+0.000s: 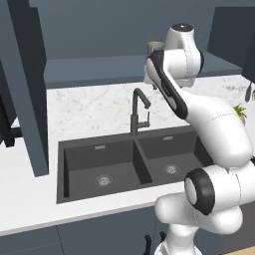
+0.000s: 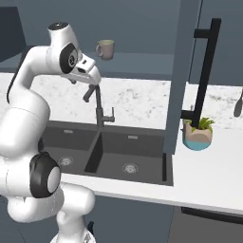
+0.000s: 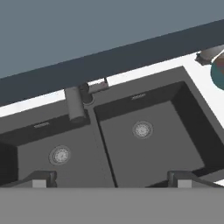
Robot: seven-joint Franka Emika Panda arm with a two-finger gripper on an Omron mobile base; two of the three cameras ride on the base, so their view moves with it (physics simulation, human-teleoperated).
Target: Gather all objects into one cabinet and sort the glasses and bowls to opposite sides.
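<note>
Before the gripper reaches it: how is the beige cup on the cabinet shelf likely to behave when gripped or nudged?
The cup looks rigid and probably light, being small. Standing upright on the flat shelf, it would more likely slide or tip than roll. Its side handle may snag a finger; the open gripper should suit its body.

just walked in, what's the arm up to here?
The end effector is open and holds nothing, hanging above the dark double sink beside the faucet, looking down into the basins. A beige mug sits on the cabinet shelf behind the arm. A small potted plant stands on the counter to the right.
</note>
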